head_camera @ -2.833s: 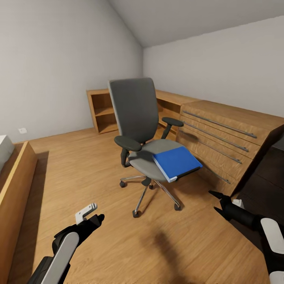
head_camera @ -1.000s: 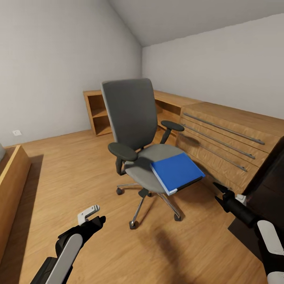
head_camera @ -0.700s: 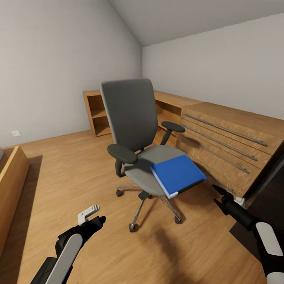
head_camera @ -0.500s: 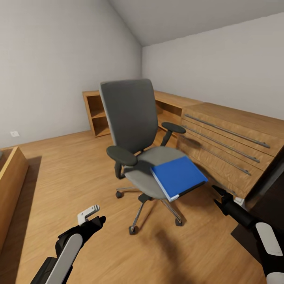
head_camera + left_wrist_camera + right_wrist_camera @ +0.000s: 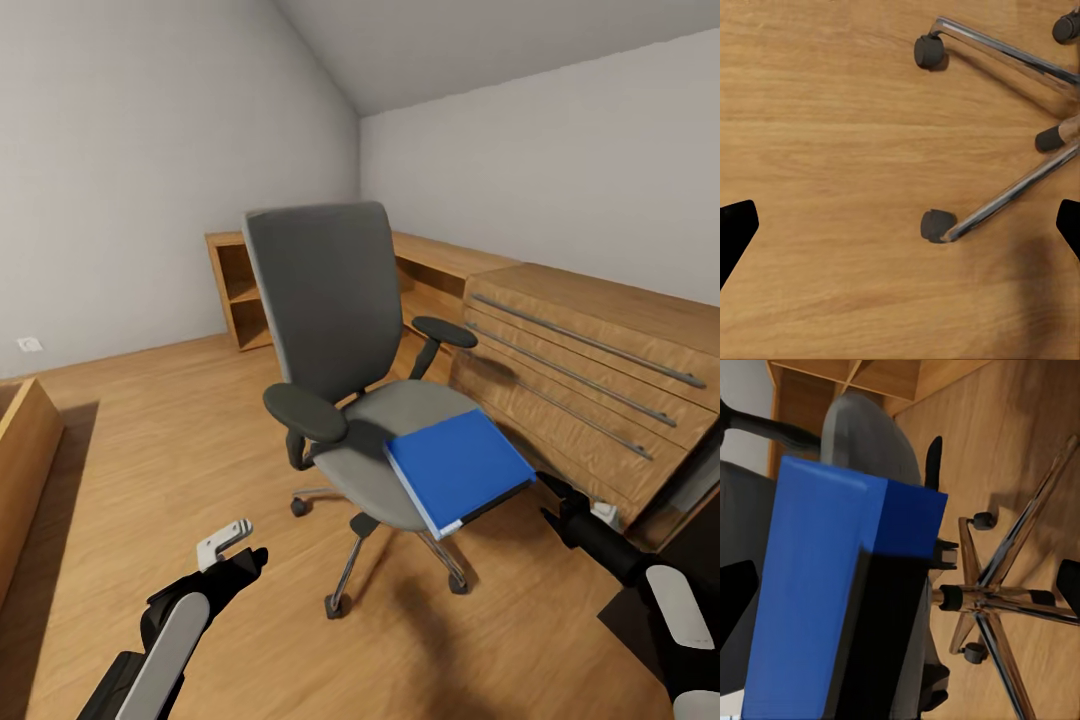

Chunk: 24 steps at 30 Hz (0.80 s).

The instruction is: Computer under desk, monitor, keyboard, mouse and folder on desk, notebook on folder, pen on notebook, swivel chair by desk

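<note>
Facing the swivel chair point(image 5: 345, 370) in the bedroom, the robot holds its right claw point(image 5: 556, 503) wide and empty just beside the blue folder point(image 5: 458, 467), which lies on the seat's front corner and overhangs it. The left claw point(image 5: 232, 548), also wide, hangs over the floor point(image 5: 150, 430) near the castors. A clean lift likely means approaching level and pinching the overhanging edge without nudging the chair away
</note>
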Available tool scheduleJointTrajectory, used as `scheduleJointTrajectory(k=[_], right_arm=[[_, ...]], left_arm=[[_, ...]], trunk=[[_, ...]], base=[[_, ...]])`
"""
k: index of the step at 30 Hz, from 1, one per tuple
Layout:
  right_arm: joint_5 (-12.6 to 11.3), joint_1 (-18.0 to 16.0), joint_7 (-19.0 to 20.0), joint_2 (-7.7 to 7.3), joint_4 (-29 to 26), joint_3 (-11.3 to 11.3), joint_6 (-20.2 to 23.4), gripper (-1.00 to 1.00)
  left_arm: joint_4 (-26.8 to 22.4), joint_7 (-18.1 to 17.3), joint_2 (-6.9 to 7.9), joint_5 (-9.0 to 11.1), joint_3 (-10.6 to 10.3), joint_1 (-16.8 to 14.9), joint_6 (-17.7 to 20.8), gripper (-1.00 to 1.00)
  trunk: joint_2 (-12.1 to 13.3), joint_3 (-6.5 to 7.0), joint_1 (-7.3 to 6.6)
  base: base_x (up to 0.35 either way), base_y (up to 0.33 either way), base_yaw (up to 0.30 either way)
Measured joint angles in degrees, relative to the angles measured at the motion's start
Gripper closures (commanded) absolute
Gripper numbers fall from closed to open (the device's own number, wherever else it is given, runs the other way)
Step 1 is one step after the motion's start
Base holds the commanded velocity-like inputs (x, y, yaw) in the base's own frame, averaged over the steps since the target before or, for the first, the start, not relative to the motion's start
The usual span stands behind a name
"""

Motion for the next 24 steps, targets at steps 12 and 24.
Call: scheduleJointTrajectory(k=[12,24], right_arm=[[0.02,0.00,-0.01,0.80,0.22,0.07,0.00,-1.00],[0.02,0.00,-0.06,1.28,0.31,0.10,-0.06,-1.00]], left_arm=[[0.17,0.00,0.00,0.02,0.00,-0.02,0.00,-1.00],[0.22,0.00,0.00,0.05,0.04,-0.04,0.00,-1.00]], trunk=[[0.00,0.00,0.01],[0.00,0.00,0.02]], base=[[0.154,0.000,0.000],[0.008,0.000,0.000]])
